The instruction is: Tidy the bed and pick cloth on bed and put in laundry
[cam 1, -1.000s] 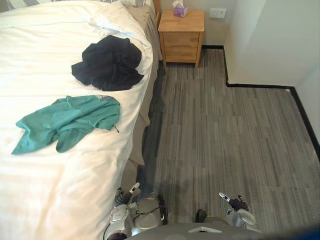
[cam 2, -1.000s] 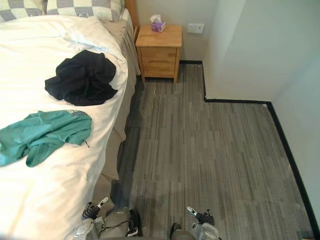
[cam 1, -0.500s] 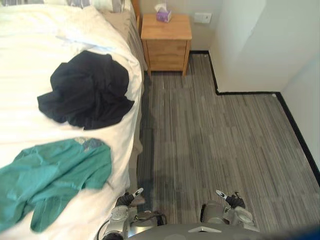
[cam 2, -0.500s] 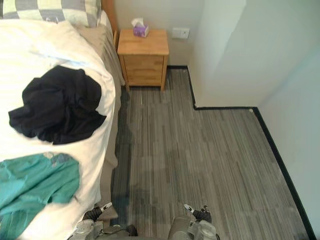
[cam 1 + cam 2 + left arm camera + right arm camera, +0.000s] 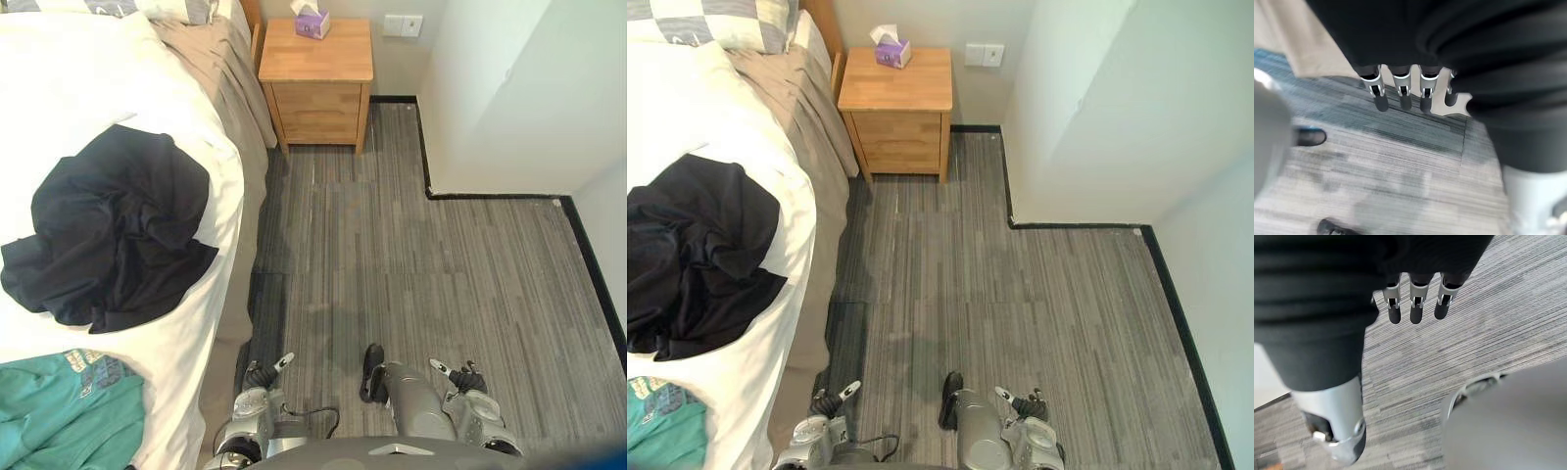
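A crumpled black cloth lies on the white bed close to its right edge. A teal cloth lies nearer to me on the same cover, partly cut off by the view's edge. My left hand hangs low beside the bed's side, apart from both cloths. Its fingers are straight over the floor and hold nothing. My right hand hangs low over the floor further right, with its fingers relaxed and empty.
A wooden nightstand with a purple tissue box stands against the far wall beside the bed's head. A checked pillow lies at the head. A white wall corner juts in at the right. Grey striped floor runs along the bed.
The camera has moved along the bed toward the nightstand, so both cloths sit lower and further left in the picture. Both hands still hang low and empty.
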Robot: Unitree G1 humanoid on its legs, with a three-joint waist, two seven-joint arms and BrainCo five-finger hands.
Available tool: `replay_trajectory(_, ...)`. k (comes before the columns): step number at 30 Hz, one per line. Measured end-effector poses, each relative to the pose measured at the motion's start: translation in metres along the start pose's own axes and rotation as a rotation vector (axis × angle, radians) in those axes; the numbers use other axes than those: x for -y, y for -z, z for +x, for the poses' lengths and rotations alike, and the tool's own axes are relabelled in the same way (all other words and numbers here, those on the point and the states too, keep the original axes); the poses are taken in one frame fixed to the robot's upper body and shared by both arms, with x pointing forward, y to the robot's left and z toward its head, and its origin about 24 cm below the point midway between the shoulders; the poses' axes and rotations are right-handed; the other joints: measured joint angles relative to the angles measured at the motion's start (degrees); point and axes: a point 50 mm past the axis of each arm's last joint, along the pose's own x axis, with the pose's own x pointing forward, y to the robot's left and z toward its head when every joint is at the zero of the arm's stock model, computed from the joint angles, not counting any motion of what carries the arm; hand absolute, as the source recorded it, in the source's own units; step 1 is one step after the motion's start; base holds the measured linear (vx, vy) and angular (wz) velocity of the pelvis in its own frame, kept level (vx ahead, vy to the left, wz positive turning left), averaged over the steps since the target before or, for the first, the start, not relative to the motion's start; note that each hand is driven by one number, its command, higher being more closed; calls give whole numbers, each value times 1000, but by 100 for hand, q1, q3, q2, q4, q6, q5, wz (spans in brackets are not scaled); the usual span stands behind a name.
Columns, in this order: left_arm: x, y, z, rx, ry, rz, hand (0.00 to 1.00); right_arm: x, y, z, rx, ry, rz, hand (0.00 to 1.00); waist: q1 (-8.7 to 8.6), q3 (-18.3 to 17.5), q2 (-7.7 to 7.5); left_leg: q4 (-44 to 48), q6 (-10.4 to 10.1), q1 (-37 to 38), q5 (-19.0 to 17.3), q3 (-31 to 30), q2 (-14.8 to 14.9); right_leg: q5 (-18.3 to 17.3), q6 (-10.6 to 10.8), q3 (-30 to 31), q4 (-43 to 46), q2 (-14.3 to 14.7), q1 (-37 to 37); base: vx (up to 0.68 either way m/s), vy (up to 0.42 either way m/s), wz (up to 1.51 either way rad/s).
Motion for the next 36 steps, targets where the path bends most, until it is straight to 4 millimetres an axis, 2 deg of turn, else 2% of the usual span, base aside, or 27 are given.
replay_trajectory(1, -3, 0, -1, 6, -13, -32, 0, 2, 2, -1, 1, 4, -19, 0, 23, -9, 75, 1396, -25, -617, 324, -262, 232, -1, -7, -40, -283, 180, 330, 245, -155, 11)
replay_trajectory(2, -5, 1, -1, 4, -19, -40, 0, 4, 3, -1, 0, 7, -32, 0, 59, -22, 117, 1942, -61, -855, 499, -308, 358, -21, -39, -20, -385, 274, 478, 262, -90, -16)
replay_trajectory(3, -10, 4, -2, 3, -30, -41, 0, 5, 4, -1, -2, 6, -41, 0, 130, -30, 157, 2663, -73, -1202, 426, -285, 539, -88, -144, 18, -519, 376, 737, 232, -55, -23)
replay_trajectory(5, -14, 4, -2, 8, -39, -39, 0, 5, 8, -3, -12, 6, -45, 0, 174, -24, 115, 2935, -68, -1561, 171, -73, 547, -137, -191, 129, -724, 377, 1095, 298, -59, -21)
replay_trajectory(7, -13, 3, -2, 11, -36, -51, 0, 8, 11, -3, -22, 13, -45, 0, 311, -28, 89, 2637, -77, -1804, -77, 211, 511, -114, -78, 282, -913, 329, 1320, 294, -7, -41)
replay_trajectory(9, -10, 2, -2, 15, -27, -49, 0, 8, 11, -3, -29, 17, -39, 0, 357, -52, 73, 1569, -79, -1966, -296, 391, 206, -106, -46, 438, -1014, 124, 1531, 361, 133, -45)
replay_trajectory(11, -10, 2, -2, 16, -27, -48, 0, 6, 12, -3, -33, 12, -43, 0, 416, -57, 9, 470, -71, -1980, -285, 412, -171, -142, 44, 598, -1122, -105, 1682, 358, 193, -41)
replay_trajectory(13, -8, 2, -2, 16, -20, -37, 0, 6, 14, -4, -39, 11, -60, 0, 442, -95, 19, -736, -13, -1968, 125, 415, -437, -234, 265, 664, -1228, -274, 1849, 373, 253, -25)
replay_trajectory(14, -8, 4, -2, 10, -17, -29, 0, 7, 15, -4, -41, 14, -72, 0, 449, -123, 56, -1253, 311, -1930, 718, 472, -515, -339, 436, 708, -1274, -340, 1991, 493, 327, -11)
replay_trajectory(15, -13, 2, -1, 14, -27, -18, 0, 3, 20, -5, -59, 3, -75, 0, 480, -235, -146, -1517, 421, -1696, 716, 691, -732, -323, 555, 800, -1349, -520, 2044, 431, 259, -9)
replay_trajectory(17, -18, 0, 0, 22, -27, 22, 0, -9, 24, -8, -69, -29, -76, 0, 496, -355, -321, -1544, 588, -1661, 595, 774, -863, -75, 575, 855, -1478, -632, 2073, 449, 238, -6)
replay_trajectory(18, -21, 0, 1, 17, -31, 37, 0, -14, 25, -9, -75, -41, -70, 0, 495, -415, -407, -1506, 690, -1590, 533, 938, -914, 63, 685, 965, -1476, -725, 2128, 434, 225, -7)
replay_trajectory(20, -24, 3, 1, 4, -35, 43, 0, -13, 29, -10, -88, -42, -69, 0, 497, -478, -463, -1487, 796, -1409, 461, 1043, -999, 150, 727, 1066, -1267, -817, 2173, 293, 154, -13)
replay_trajectory(21, -23, 7, 0, -14, -29, 52, 0, -10, 29, -9, -90, -37, -79, 0, 483, -509, -408, -1594, 815, -1151, 373, 1049, -1065, 149, 730, 1158, -758, -864, 2089, 294, 203, -27)
replay_trajectory(22, -21, 15, -2, -38, -12, 76, 0, -3, 27, -7, -82, -26, -100, 0, 447, -590, -242, -1836, 781, -860, 157, 992, -1048, 95, 930, 1269, 245, -850, 1700, 348, 231, -24)
replay_trajectory(23, -21, 18, -3, -45, -4, 89, 0, 2, 26, -6, -79, -19, -111, 0, 411, -623, -176, -1949, 763, -731, -5, 932, -1030, 111, 1229, 1280, 909, -884, 1436, 270, 176, 6)
replay_trajectory(24, -22, 19, -3, -49, 5, 131, 0, 6, 26, -6, -79, -11, -120, 0, 295, -601, -220, -2004, 814, -507, -118, 771, -1177, 362, 1631, 1432, 2246, -1075, 904, 281, 105, 57)
replay_trajectory(25, -25, 20, -3, -56, 5, 161, 0, 9, 26, -7, -73, 1, -94, 0, 139, -581, -237, -1983, 836, -312, -240, 622, -1287, 444, 1569, 1558, 3375, -1226, 472, 303, 84, 76)
replay_trajectory(27, -27, 23, -3, -69, 3, 174, 0, 14, 24, -6, -63, 10, -98, 0, 77, -569, -273, -1994, 853, 78, -318, 420, -1343, 28, 1235, 1498, 4250, -1270, 52, 341, 27, 71)
replay_trajectory(28, -26, 23, -3, -69, 5, 173, 0, 14, 24, -6, -62, 13, -96, 0, 77, -565, -266, -2016, 856, 186, -319, 342, -1328, -160, 1122, 1443, 4321, -1247, -68, 387, -35, 76)
replay_trajectory(30, -20, 22, -3, -67, 18, 165, 0, 17, 19, -5, -44, 26, -43, 0, 34, -501, -154, -2026, 851, 473, -316, 85, -1098, -589, 825, 1228, 3681, -979, -404, 367, -129, 77)
replay_trajectory(31, -20, 23, -3, -69, 18, 160, 0, 17, 18, -5, -38, 29, -34, 0, 23, -493, -129, -2011, 845, 512, -315, 50, -1036, -641, 796, 1221, 3423, -900, -464, 363, -206, 70)
replay_trajectory(32, -19, 25, -4, -74, 15, 144, 0, 17, 16, -5, -31, 30, -18, 0, 10, -472, -80, -1979, 793, 597, -333, 25, -875, -635, 773, 1232, 2620, -736, -584, 366, -261, 62)
replay_trajectory(33, -20, 26, -4, -79, 9, 126, 0, 17, 15, -5, -31, 30, -5, 0, 8, -468, -68, -1982, 657, 672, -411, -17, -747, -491, 775, 1248, 1694, -646, -669, 463, -363, 65)
replay_trajectory(34, -22, 26, -4, -75, 2, 125, 0, 15, 18, -5, -39, 27, 0, 0, 11, -487, -143, -1992, 485, 730, -512, -73, -730, -101, 727, 1273, 806, -663, -673, 491, -397, 45)
replay_trajectory(35, -19, 32, -6, -100, 5, 104, 0, 18, 11, -3, -24, 32, 5, 0, 44, -471, 96, -2046, 238, 862, -623, -75, -482, 455, 509, 1053, 652, -453, -506, 484, -373, 23)
replay_trajectory(36, -14, 33, -7, -102, 18, 92, 0, 18, 8, -2, -18, 34, 5, 0, 53, -491, 150, -2067, 180, 825, -531, -36, -425, 408, 446, 1030, 650, -403, -519, 395, -286, 9)
